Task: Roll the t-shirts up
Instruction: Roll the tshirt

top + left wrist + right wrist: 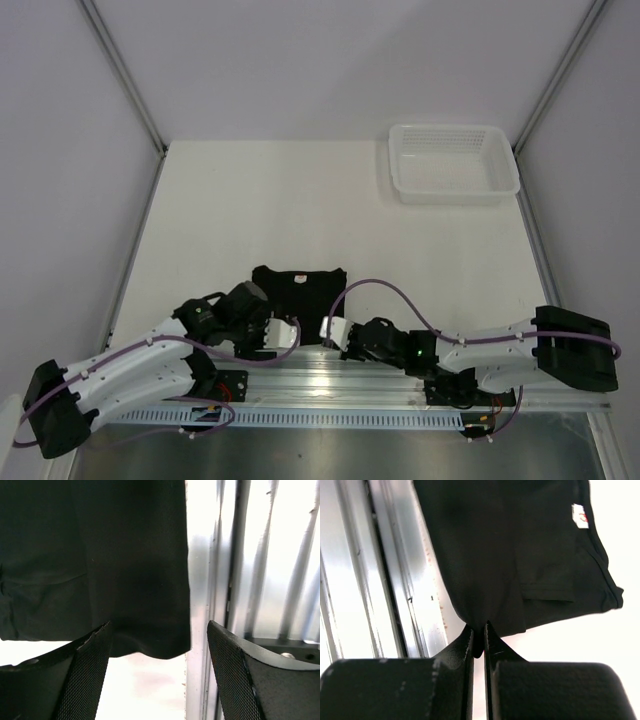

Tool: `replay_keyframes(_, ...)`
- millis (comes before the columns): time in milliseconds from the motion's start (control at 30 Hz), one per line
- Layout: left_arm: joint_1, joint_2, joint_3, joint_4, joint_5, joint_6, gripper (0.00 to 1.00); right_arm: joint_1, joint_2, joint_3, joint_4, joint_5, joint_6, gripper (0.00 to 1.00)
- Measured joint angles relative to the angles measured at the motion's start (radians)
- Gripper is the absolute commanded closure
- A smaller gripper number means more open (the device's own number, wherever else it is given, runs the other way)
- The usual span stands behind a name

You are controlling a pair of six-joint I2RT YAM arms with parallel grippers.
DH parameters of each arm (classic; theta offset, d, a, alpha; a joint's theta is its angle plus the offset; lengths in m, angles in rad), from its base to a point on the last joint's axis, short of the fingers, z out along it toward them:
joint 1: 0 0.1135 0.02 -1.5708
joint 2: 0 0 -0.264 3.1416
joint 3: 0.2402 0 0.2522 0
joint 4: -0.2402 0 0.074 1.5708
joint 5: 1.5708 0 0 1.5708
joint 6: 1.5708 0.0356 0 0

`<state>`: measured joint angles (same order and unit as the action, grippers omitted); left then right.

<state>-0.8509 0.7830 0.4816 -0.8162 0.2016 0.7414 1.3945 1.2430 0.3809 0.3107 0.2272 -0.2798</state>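
Observation:
The black t-shirt (299, 290) lies folded narrow on the white table near its front edge, its small pale neck label (580, 516) at the far end. My left gripper (285, 335) is open at the shirt's near left corner. In the left wrist view the hem corner (150, 645) hangs between its spread fingers (85, 675), touching neither pad. My right gripper (330, 330) is shut on the shirt's near right corner. In the right wrist view the pinched fabric (477, 630) bunches between the closed fingertips (465, 645).
A white plastic mesh basket (455, 163) stands at the table's far right. A ribbed metal rail (330, 385) runs along the near edge just in front of the shirt's hem. Sloping side walls bound the table on both sides.

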Motion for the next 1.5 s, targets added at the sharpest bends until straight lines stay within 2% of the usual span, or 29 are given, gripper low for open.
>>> replay_keyframes(267, -0.017, 0.016, -0.059, 0.068, -0.079, -0.018, 0.21, -0.058, -0.053, -0.017, -0.003, -0.063, 0.05, 1.0)
replay_keyframes(600, -0.09, -0.036, -0.115, 0.104, -0.126, -0.026, 0.23, -0.075, -0.035, -0.017, -0.004, -0.084, 0.086, 1.0)
replay_keyframes(733, -0.127, -0.057, -0.129, 0.108, -0.14, -0.015, 0.27, -0.076, -0.023, -0.017, -0.003, -0.084, 0.092, 1.0)
replay_keyframes(1000, -0.161, -0.003, -0.151, 0.155, -0.175, 0.01, 0.6, -0.076, -0.024, -0.017, -0.005, -0.082, 0.107, 1.0)
replay_keyframes(1167, -0.167, -0.053, -0.151, 0.125, -0.146, 0.008, 0.68, -0.077, -0.024, -0.017, -0.007, -0.082, 0.111, 1.0)
replay_keyframes(1233, -0.167, -0.076, -0.151, 0.117, -0.153, 0.011, 0.75, -0.078, -0.024, -0.017, -0.008, -0.084, 0.111, 1.0)
replay_keyframes(1300, -0.166, -0.093, -0.15, 0.111, -0.166, 0.014, 0.86, -0.082, -0.024, -0.016, -0.01, -0.09, 0.111, 1.0)
replay_keyframes(1367, -0.166, -0.104, -0.15, 0.103, -0.172, 0.018, 0.92, -0.089, -0.024, -0.016, -0.016, -0.105, 0.112, 1.0)
replay_keyframes(1400, -0.166, -0.104, -0.148, 0.096, -0.172, 0.018, 0.99, -0.095, -0.024, -0.015, -0.018, -0.116, 0.112, 1.0)
replay_keyframes(1500, -0.163, -0.103, -0.127, 0.063, -0.163, 0.019, 0.99, -0.113, -0.024, 0.0, -0.051, -0.152, 0.115, 1.0)
